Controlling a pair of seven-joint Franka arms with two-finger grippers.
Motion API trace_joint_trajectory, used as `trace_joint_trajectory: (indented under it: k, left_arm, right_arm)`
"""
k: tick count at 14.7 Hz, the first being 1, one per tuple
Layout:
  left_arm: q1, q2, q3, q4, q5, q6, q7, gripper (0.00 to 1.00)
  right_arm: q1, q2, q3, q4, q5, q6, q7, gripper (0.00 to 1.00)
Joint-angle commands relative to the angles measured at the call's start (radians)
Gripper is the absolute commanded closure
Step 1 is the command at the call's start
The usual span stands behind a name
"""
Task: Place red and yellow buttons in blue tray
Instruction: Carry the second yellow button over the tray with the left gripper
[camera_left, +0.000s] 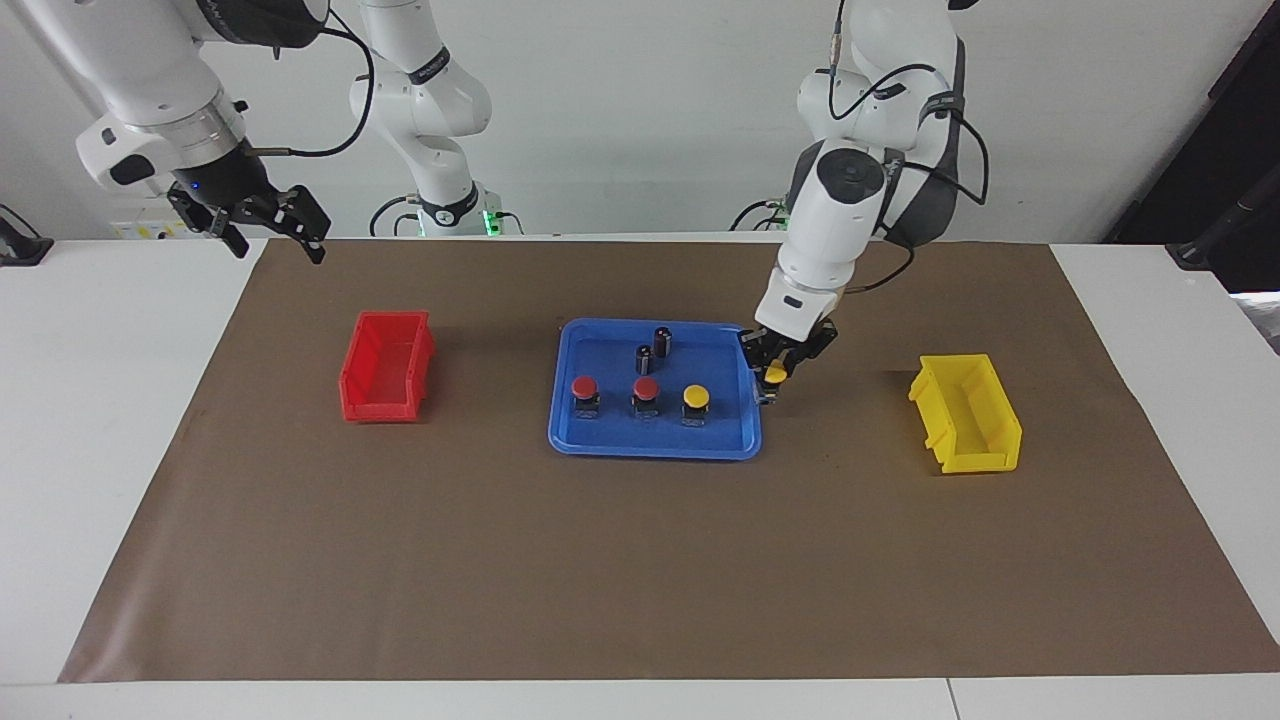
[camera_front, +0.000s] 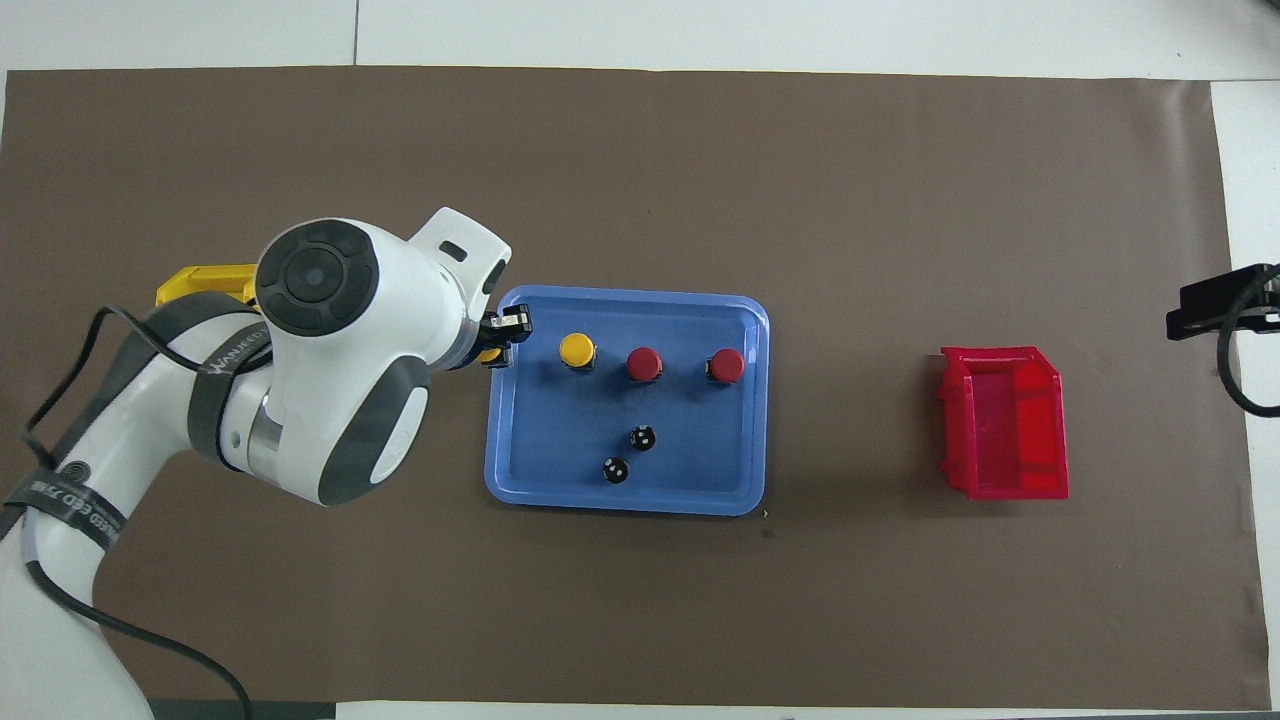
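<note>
Three of the buttons stand in a row inside the blue tray (camera_left: 655, 445) at mid-counter: a red button (camera_left: 584, 392) toward the right arm's end, a second red button (camera_left: 645, 392) in the middle, and a yellow button (camera_left: 695, 401) toward the left arm's end. Nearer to the robots in the same tray stand two small dark cylinders (camera_left: 652, 350) close together. The fourth button, yellow-capped (camera_left: 775, 375), is clamped in the left claw (camera_left: 776, 378), which hangs over the tray's rim at the left arm's end; whether the button touches the rim cannot be told. The red bin (camera_left: 386, 366) sits on the brown mat (camera_left: 640, 580) toward the right arm's end, well apart from the tray, and the yellow bin (camera_left: 966, 413) sits toward the left arm's end. The right claw (camera_left: 272, 226) waits high near the middle of the mat's edge at the right arm's end, its fingers spread wide and holding nothing.
</note>
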Motion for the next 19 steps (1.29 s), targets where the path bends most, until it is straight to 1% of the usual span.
trace_joint_trajectory:
  k: [1,4,6,7,9,10,11,13,14,15,17,19]
  left_arm:
    - [-0.036,0.027,0.019,-0.027,0.003,0.08,-0.033,0.99]
    - [-0.036,0.035,0.019,-0.033,0.003,0.083,-0.027,0.99]
    - [-0.035,0.035,0.019,-0.067,0.003,0.115,-0.022,0.99]
    - [-0.035,0.037,0.021,-0.079,0.003,0.138,-0.022,0.98]
    - [-0.035,0.054,0.021,-0.082,0.003,0.149,-0.022,0.98]
    - [-0.036,0.054,0.021,-0.082,0.003,0.152,-0.022,0.94]
    - [-0.036,0.055,0.021,-0.078,0.003,0.15,-0.021,0.79]
    - [-0.036,0.058,0.021,-0.063,0.005,0.137,-0.024,0.25]
    - [-0.036,0.057,0.021,-0.053,0.005,0.124,-0.024,0.15]
    - [-0.035,0.057,0.021,-0.05,0.005,0.109,-0.021,0.11]
    - [-0.032,0.049,0.021,-0.044,0.005,0.086,-0.016,0.05]
    - [-0.024,0.037,0.024,-0.003,0.005,0.008,-0.015,0.01]
  right_arm:
    - [-0.019,-0.016,0.011,-0.015,-0.011,-0.011,-0.061,0.0]
    - [-0.008,-0.016,0.016,-0.015,-0.048,-0.008,-0.06,0.0]
    - [-0.008,-0.013,0.017,-0.01,-0.049,0.011,-0.062,0.0]
    - [-0.009,-0.007,0.017,0.0,-0.043,0.029,-0.062,0.0]
    - [-0.014,0.005,0.019,0.029,-0.04,0.008,-0.06,0.0]
    - [-0.015,0.005,0.017,0.031,-0.037,-0.009,-0.06,0.0]
    - [-0.015,0.005,0.017,0.031,-0.037,-0.015,-0.06,0.0]
    - [-0.015,0.004,0.017,0.03,-0.035,-0.027,-0.06,0.0]
    - [-0.015,0.002,0.017,0.028,-0.035,-0.026,-0.06,0.0]
    - [-0.015,0.002,0.017,0.025,-0.034,-0.021,-0.062,0.0]
    - [-0.015,0.001,0.017,0.022,-0.034,-0.015,-0.062,0.0]
    - [-0.015,-0.001,0.017,0.019,-0.034,-0.014,-0.062,0.0]
